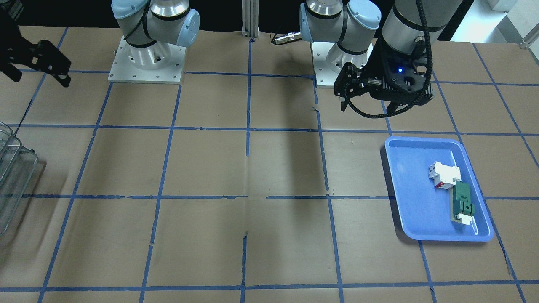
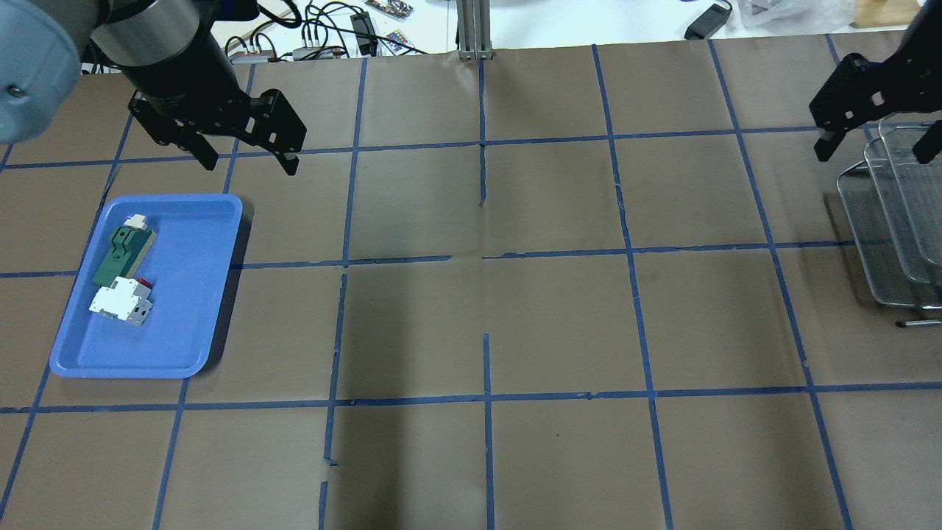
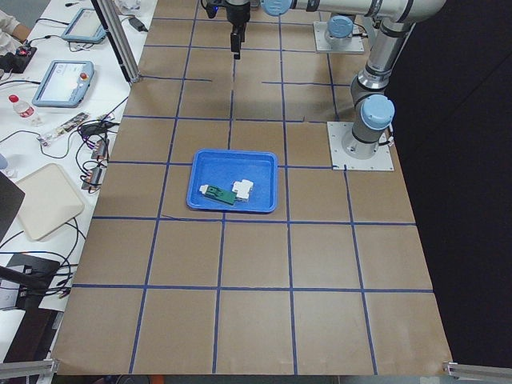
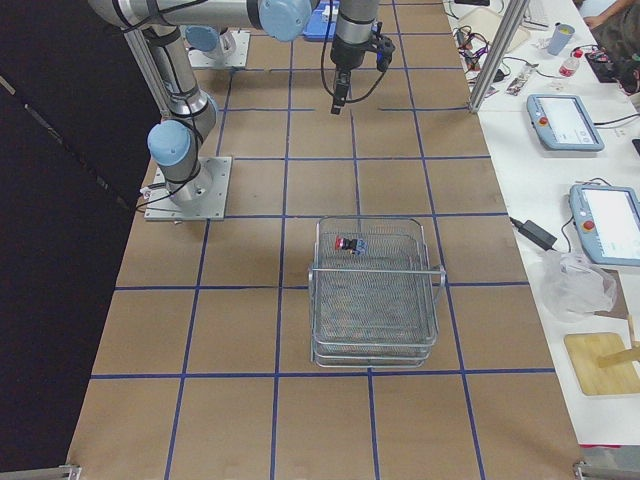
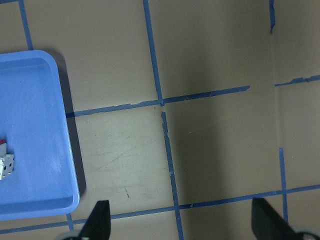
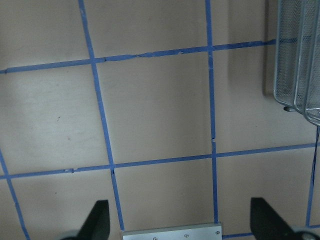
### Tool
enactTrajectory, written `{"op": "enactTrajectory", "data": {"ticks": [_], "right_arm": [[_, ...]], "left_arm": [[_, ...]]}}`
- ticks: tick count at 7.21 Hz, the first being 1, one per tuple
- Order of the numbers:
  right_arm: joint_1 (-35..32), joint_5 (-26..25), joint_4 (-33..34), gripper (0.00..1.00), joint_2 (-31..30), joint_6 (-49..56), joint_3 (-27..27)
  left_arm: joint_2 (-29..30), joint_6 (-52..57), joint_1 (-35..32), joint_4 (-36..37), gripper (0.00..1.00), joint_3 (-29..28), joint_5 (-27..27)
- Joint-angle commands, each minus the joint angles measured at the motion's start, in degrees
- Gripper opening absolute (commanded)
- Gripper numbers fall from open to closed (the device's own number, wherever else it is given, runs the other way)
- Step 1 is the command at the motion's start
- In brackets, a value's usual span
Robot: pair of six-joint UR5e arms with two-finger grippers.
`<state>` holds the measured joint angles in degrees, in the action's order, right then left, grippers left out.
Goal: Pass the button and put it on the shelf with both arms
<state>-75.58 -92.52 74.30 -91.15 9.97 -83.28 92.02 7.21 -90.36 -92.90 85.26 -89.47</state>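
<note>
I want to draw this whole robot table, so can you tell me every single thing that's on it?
table: one, brown with blue tape lines, under everything
tray: one, blue, on the table at the robot's left
white block: one, white with a bit of red, in the tray
green part: one, green, in the tray beside the white block
shelf: one, silvery wire mesh, on the table at the robot's right
button: one, red cap, lying in the shelf
arms: two, silver-grey with light-blue caps
left fingers: one pair, black, open, empty, above the table near the tray
right fingers: one pair, black, open, empty, near the shelf
</note>
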Motion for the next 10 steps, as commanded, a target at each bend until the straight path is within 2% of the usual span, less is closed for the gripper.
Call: {"op": "enactTrajectory", "data": {"ticks": [1,2,3,8,10], "right_arm": [[-5.17,0.58,-0.82,1.0,-3.93,-4.92,-3.55],[-7.89,0.76,-0.21,1.0,-4.82,-13.31,-6.52],[-11.22,0.67,-0.03,1.0,-6.31,-14.7,-7.85],[-13.8,1.99,1.81,1.0,-7.89,-14.72,-8.56],[-15.47,1.99,3.12,1.0,-10.87,-14.98,-12.32]], "left_arm": [[0.0,0.0,-0.08,0.0,1.0,-0.09,0.0],[0.0,0.0,-0.08,0.0,1.0,-0.09,0.0],[0.0,0.0,-0.08,0.0,1.0,-0.09,0.09],[0.09,0.0,-0.08,0.0,1.0,-0.18,0.09],[0.0,0.0,0.09,0.0,1.0,-0.18,0.09]]}}
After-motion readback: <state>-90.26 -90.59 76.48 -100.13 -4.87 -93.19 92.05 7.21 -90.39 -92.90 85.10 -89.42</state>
